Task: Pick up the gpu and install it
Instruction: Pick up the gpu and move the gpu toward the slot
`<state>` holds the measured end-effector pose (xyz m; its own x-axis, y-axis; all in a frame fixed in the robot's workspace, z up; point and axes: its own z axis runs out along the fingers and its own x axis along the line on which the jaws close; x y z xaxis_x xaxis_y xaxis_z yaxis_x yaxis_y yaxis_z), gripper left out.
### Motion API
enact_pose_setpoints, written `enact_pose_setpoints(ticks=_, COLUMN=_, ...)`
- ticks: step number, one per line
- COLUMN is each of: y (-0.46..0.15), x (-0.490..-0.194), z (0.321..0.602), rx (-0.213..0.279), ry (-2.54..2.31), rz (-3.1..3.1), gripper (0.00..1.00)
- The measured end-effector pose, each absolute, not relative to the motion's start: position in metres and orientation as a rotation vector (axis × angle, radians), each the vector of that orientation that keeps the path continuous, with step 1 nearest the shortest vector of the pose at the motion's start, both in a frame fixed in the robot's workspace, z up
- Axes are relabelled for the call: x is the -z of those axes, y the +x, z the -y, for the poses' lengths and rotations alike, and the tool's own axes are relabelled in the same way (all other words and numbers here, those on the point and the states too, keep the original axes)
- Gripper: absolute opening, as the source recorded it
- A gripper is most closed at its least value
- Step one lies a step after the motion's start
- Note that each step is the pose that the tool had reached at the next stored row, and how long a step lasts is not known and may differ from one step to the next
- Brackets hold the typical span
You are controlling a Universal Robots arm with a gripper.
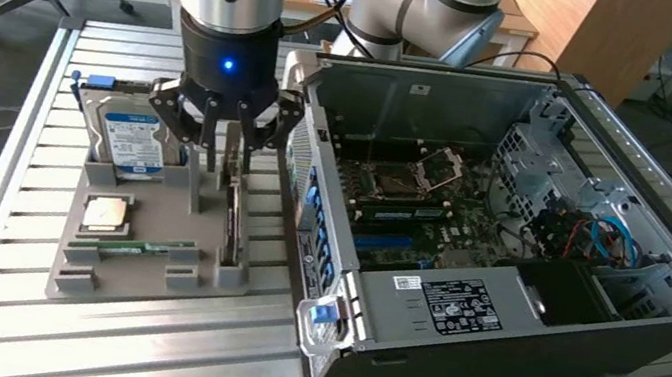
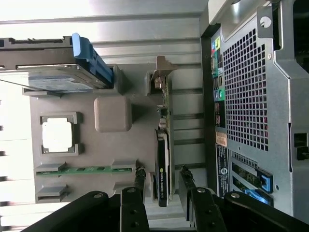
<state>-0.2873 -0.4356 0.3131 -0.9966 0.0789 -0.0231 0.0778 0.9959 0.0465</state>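
Gripper [image 1: 225,143] hangs low over the grey tray [image 1: 169,218], jaws partly open, one finger on each side of the gpu [image 1: 232,223] with a gap showing on both, so nothing is gripped; the gpu stands on edge in the tray's slot nearest the computer case [image 1: 494,305]; a hard drive [image 1: 128,140], processor [image 1: 106,211] and green RAM stick [image 1: 144,247] sit in other slots of the tray; the case lies open just beside the tray.

High overview — wrist close over tray [image 2: 91,145]
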Motion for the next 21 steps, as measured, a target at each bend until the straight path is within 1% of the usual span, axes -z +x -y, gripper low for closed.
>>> enact_pose_setpoints(ticks=21, y=-0.2872, x=-0.3064, z=0.4356, rx=-0.071, ry=0.122, rz=-3.113, gripper=0.42)
